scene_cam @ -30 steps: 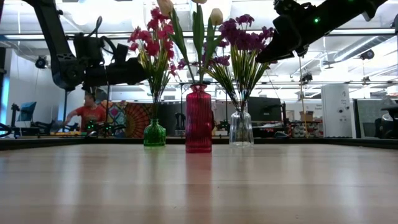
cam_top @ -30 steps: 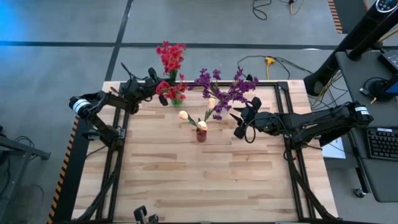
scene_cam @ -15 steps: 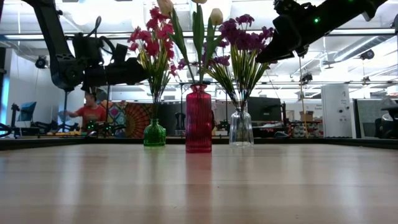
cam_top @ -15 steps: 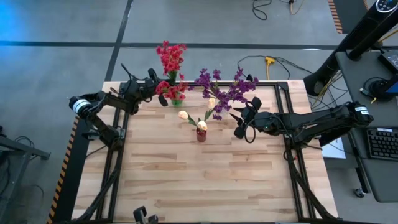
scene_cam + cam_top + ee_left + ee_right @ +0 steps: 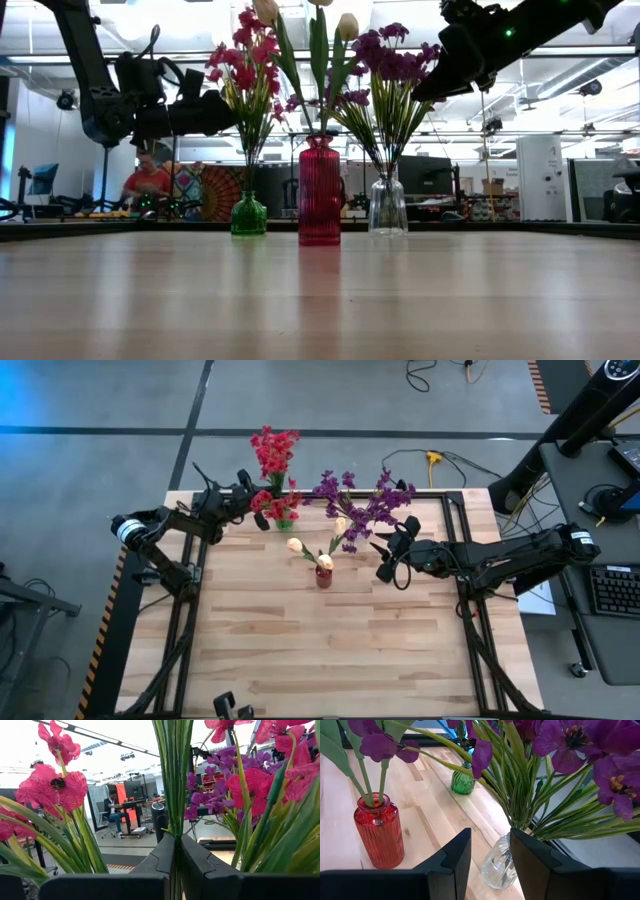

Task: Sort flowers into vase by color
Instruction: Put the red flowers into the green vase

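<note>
The left gripper (image 5: 176, 865) has its jaws pinched on a green stem in the red flowers (image 5: 274, 455), which stand in the green vase (image 5: 248, 215) at the far edge of the counter (image 5: 330, 650). From here the worry is that small vase: the sprigs are far taller than it, so any sideways pull from the jaws could tip it, and it sits close to the counter's back edge. If the jaws open with the stem not properly seated, the sprig could lean out or drag its neighbours with it.

The right gripper (image 5: 490, 855) hangs beside the purple flowers (image 5: 362, 505) in the clear vase (image 5: 500, 862), jaws apart and holding nothing. A forward move could brush those leaves and nudge the glass, I think.

The cream flowers (image 5: 310, 550) stand in the red vase (image 5: 320, 190), nearer the middle, between the other 2 vases in the low view. All 3 colours look sorted, so the task seems nearly done.

Hard to make out: from above, blossoms cover the green and clear vases almost wholly. In the left wrist view the stem's lower end is hidden behind the jaws, so I cannot tell whether it reaches the vase. A person sits well behind the counter.
</note>
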### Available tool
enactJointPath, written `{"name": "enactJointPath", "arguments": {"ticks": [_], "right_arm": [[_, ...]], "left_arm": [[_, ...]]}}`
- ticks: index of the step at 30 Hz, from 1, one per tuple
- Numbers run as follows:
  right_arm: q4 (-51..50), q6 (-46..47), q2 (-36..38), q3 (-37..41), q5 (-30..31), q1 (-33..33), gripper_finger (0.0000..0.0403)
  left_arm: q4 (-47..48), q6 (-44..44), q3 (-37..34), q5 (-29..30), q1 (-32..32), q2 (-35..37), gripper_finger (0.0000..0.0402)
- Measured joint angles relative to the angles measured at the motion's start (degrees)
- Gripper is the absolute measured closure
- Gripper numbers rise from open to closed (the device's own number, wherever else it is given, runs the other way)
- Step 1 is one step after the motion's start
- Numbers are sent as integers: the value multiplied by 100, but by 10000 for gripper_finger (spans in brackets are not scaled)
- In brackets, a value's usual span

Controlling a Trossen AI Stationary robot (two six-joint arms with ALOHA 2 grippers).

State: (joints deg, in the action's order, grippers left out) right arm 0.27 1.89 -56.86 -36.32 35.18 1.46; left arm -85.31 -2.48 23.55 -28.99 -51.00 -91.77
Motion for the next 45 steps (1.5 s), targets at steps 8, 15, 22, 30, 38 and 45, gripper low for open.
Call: {"name": "enactJointPath", "arguments": {"ticks": [8, 15, 22, 30, 38, 45], "right_arm": [[0, -27, 0, 0, 5, -1, 275], [0, -69, 0, 0, 20, 1, 275], [-21, -116, 0, 0, 87, 1, 275], [-218, 67, 0, 0, 87, 1, 275], [-286, 155, 0, 0, 87, 1, 275], [-299, 216, 0, 0, 87, 1, 275]], "left_arm": [[-3, 0, 0, 4, 0, 0, 401], [4, -104, 0, 4, 0, 2, 401], [119, -347, 0, 2, 0, 4, 401], [238, -417, 1, -4, 4, 15, 401], [235, -274, 3, -4, 2, 15, 401], [209, 120, 37, -4, 0, 11, 401]]}}
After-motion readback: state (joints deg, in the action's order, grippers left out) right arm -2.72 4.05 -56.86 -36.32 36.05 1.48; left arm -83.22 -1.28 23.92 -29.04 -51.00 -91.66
